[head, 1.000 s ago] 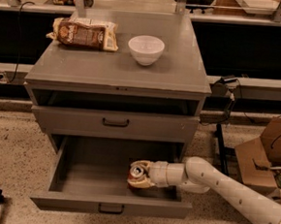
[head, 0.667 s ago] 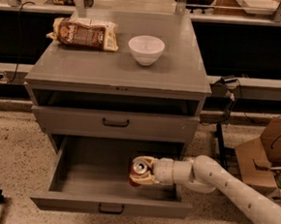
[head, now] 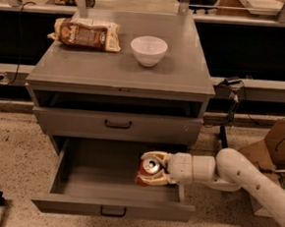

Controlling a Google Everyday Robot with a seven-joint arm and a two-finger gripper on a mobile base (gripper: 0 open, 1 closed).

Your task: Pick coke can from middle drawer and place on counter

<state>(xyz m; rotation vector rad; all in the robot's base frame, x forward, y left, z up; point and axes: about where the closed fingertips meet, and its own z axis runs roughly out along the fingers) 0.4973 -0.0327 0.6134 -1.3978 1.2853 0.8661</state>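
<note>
Hand (head: 148, 170) is reaching in from 3 o'clock, low over the right wall of the open middle drawer (head: 113, 209), and is clamping the coke can (head: 151, 165). One finger is pressing at the can's 12 o'clock side and the other at its 6 o'clock side, with no gap showing. Judging this a grip, not a hover.

Can is held up above the right half of the drawer, toward its 3 o'clock wall, at the very tip of the hand. Its long axis is running roughly vertical. Silver top with pull tab is pointing up toward the camera, with red body showing below it at about 7 o'clock, so a slight lean is possible. The base is clear of the drawer floor.

Relation governing the coming move: counter (head: 111, 71) is lying at 12 o'clock from the can and higher. The shut upper drawer front (head: 118, 125) is standing between them. Lift is already under way, going up.

White bowl (head: 148, 50) is sitting almost straight at 12 o'clock on the counter, and snack bag (head: 84, 33) at 11 o'clock. Bare patch in front of the bowl is looking like the safest landing.
</note>
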